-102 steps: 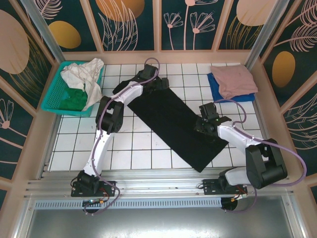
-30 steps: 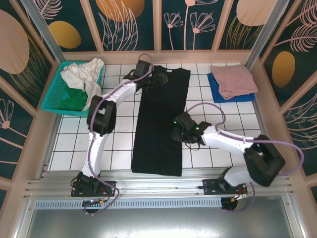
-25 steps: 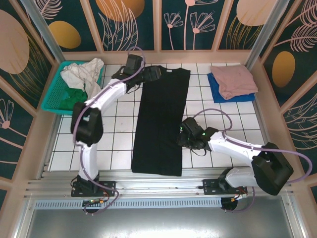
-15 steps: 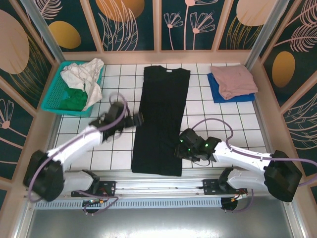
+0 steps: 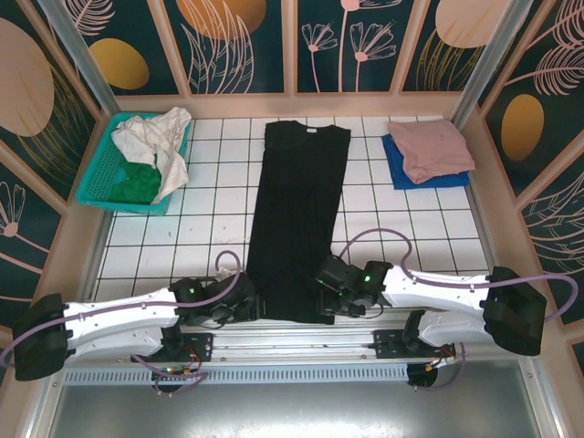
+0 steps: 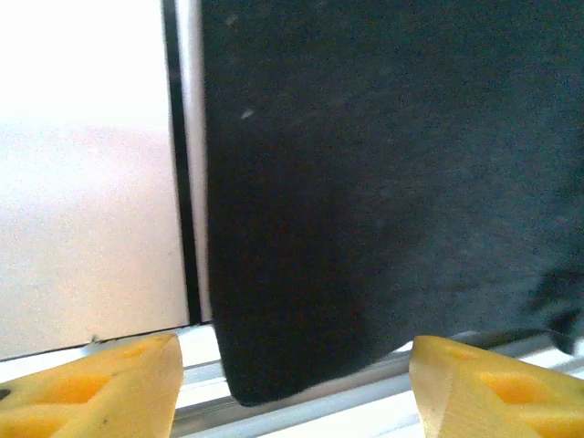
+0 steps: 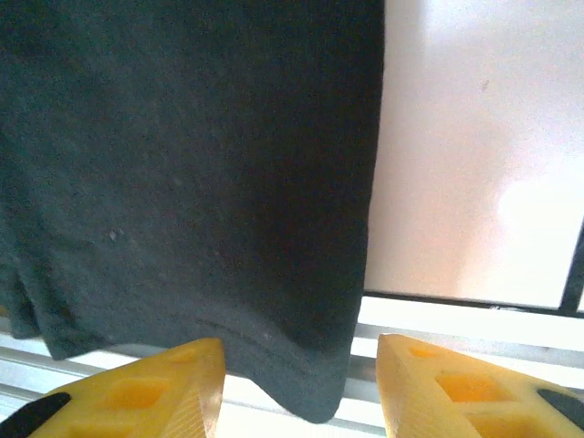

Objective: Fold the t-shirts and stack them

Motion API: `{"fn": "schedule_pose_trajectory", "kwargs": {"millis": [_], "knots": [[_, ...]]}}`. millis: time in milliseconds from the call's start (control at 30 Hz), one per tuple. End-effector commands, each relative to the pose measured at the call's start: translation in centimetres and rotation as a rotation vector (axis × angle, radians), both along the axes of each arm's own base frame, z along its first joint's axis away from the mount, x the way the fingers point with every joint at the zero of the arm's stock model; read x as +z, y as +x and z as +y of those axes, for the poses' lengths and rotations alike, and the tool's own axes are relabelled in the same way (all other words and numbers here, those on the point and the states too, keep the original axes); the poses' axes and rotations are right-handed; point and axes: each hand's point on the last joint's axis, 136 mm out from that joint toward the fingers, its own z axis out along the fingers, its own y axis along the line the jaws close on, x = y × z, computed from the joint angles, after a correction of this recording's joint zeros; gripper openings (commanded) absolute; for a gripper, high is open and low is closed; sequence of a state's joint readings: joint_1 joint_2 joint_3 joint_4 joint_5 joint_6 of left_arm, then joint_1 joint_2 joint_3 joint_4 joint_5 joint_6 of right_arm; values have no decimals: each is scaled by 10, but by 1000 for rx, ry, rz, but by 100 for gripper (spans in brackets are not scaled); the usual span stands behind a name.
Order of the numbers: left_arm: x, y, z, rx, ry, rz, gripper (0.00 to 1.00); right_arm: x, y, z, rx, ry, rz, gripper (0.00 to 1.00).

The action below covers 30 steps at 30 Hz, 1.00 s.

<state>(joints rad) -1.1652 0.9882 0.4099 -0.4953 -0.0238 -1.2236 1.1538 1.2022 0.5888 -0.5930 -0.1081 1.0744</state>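
Lying flat on white tiled table (image 5: 155, 233): large black soft-cloth t-shirt (image 5: 299, 214), folded to a long narrow strip, collar at the far edge, hem reaching the near metal rail (image 5: 292, 339).

Sitting low at the hem's left corner: left gripper (image 5: 245, 301), yellow fingers (image 6: 91, 388) standing well apart, cloth corner lying between them, unpinched.

Sitting at the hem's right corner: right gripper (image 5: 330, 294), fingers likewise parted either side of the cloth, gripping nothing.

Resting at the far right: folded dusty-pink t-shirt (image 5: 431, 146) atop folded blue t-shirt (image 5: 401, 175).

Standing far left: teal plastic mesh basket (image 5: 96, 178).

t-shirt (image 5: 297, 219) between basket (image 5: 97, 179) and stack (image 5: 429, 151)
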Motion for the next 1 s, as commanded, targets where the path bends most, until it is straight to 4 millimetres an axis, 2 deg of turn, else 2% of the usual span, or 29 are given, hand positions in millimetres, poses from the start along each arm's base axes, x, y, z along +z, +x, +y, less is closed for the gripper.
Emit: {"fn": "schedule_pose_trajectory", "kwargs": {"millis": [0, 133, 267, 400, 600, 667, 733, 800, 967], "knots": [[-11, -8, 11, 27, 63, 46, 61, -7, -19, -2, 18, -39, 64, 47], [-14, -7, 17, 34, 76, 36, 53, -14, -28, -1, 34, -48, 87, 47], [-6, -1, 2, 33, -1, 2, 35, -18, -28, -2, 29, -57, 86, 43], [2, 6, -10, 31, -57, -34, 25, -19, -27, 6, 31, -28, 86, 38], [8, 10, -10, 30, -64, -62, 10, -11, -20, 8, 29, -37, 51, 18], [14, 13, -7, 43, -62, -77, 0, -5, -14, 8, 23, -41, 31, 7], [23, 16, -1, 61, -56, -105, 0, 5, -6, 8, 15, -36, 4, 0], [38, 24, 3, 86, -59, -151, 0, 19, 7, 8, -3, -31, -40, 0], [82, 61, 6, 148, -57, -329, 0, 65, 62, 19, -47, 44, -195, 0]]}}
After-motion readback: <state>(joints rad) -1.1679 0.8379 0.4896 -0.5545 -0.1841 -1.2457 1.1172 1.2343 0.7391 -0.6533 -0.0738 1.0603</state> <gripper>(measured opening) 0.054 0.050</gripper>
